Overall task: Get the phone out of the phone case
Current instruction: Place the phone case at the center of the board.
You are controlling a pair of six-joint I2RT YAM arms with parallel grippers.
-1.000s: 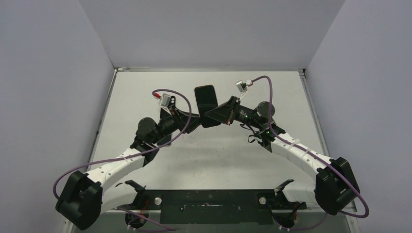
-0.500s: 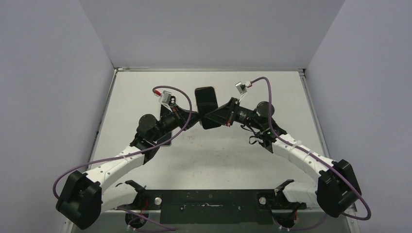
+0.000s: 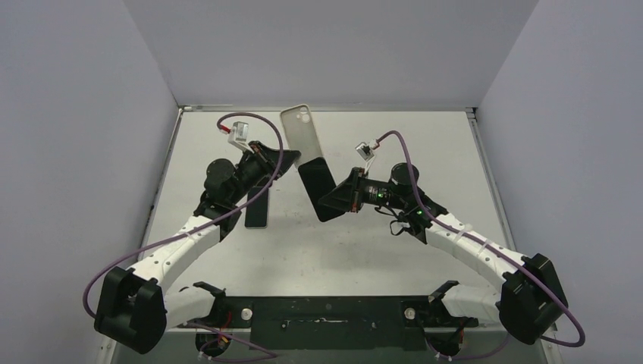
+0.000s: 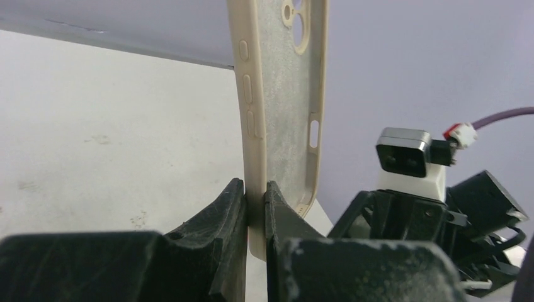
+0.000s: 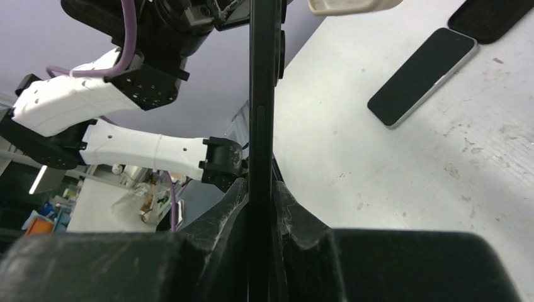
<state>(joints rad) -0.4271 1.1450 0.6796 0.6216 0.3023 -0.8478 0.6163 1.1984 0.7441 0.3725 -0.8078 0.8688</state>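
The beige phone case point(image 3: 297, 130) is empty and held upright in the air. My left gripper point(image 3: 290, 161) is shut on its lower side edge. In the left wrist view the case point(image 4: 284, 94) shows its bare inner face and camera hole, with the gripper point(image 4: 255, 202) pinching its rim. The black phone point(image 3: 318, 187) is apart from the case, just below and right of it. My right gripper point(image 3: 334, 199) is shut on its lower end. In the right wrist view the phone point(image 5: 261, 94) stands edge-on between the closed fingers of that gripper point(image 5: 259, 192).
A second phone point(image 3: 258, 205) lies flat on the white table point(image 3: 379, 250) under the left arm. It also shows in the right wrist view point(image 5: 423, 75), next to another flat dark object point(image 5: 492, 16). Grey walls enclose the table on three sides.
The case and phone were together between both grippers. Now they are apart: my left gripper has moved up and left with the case, and my right gripper has moved down with the phone.
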